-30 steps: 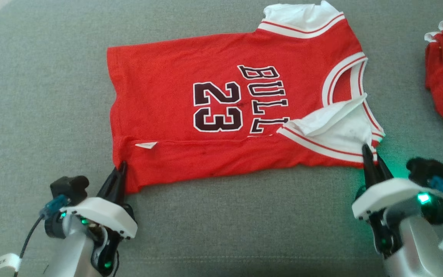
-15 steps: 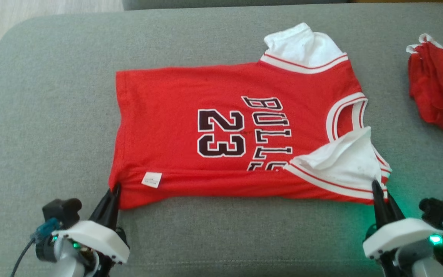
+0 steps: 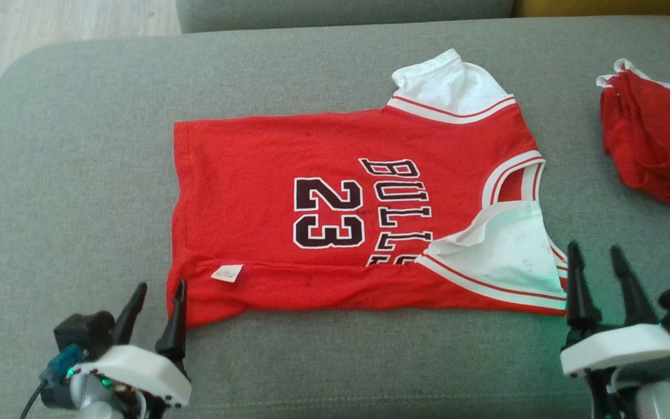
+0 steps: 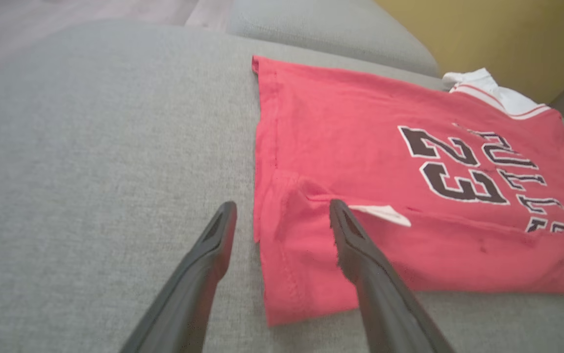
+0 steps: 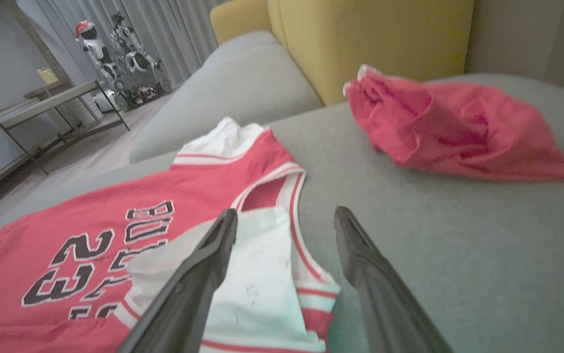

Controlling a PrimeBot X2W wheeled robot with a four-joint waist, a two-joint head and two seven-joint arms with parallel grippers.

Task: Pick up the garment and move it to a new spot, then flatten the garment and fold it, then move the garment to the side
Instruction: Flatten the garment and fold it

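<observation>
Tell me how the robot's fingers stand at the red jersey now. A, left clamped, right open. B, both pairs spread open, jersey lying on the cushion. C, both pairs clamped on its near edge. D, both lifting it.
B: the left fingers and right fingers each stand apart, and the jersey lies on the grey cushion, pinched by neither.

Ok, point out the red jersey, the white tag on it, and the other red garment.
red jersey (image 3: 241, 163), head view, plain red cloth beside the number.
white tag (image 3: 227, 273), head view, middle of the tag.
other red garment (image 3: 655, 145), head view, middle of the crumpled heap.
</observation>
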